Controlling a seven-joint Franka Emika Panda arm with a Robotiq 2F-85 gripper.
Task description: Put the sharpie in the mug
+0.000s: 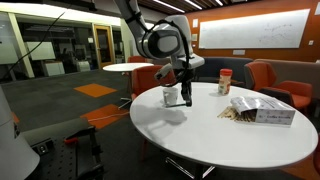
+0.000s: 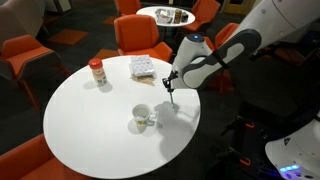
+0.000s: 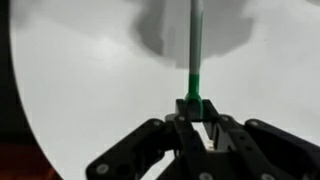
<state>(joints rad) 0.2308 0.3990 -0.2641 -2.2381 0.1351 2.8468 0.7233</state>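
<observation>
I have the sharpie (image 3: 195,60) pinched in my claw (image 3: 196,108). It is a thin pen pointing straight away from the wrist camera, green where it leaves the fingers and paler and blurred farther out. In an exterior view it hangs roughly upright, tip down, over the white bench (image 2: 90,130); I cannot tell whether the tip touches the surface. The mug (image 2: 141,117) is small, squat and whitish-grey. It stands upright on the bench with its mouth facing up, near the pen but apart from it. The sharpie is outside the mug, off to one side of its rim.
</observation>
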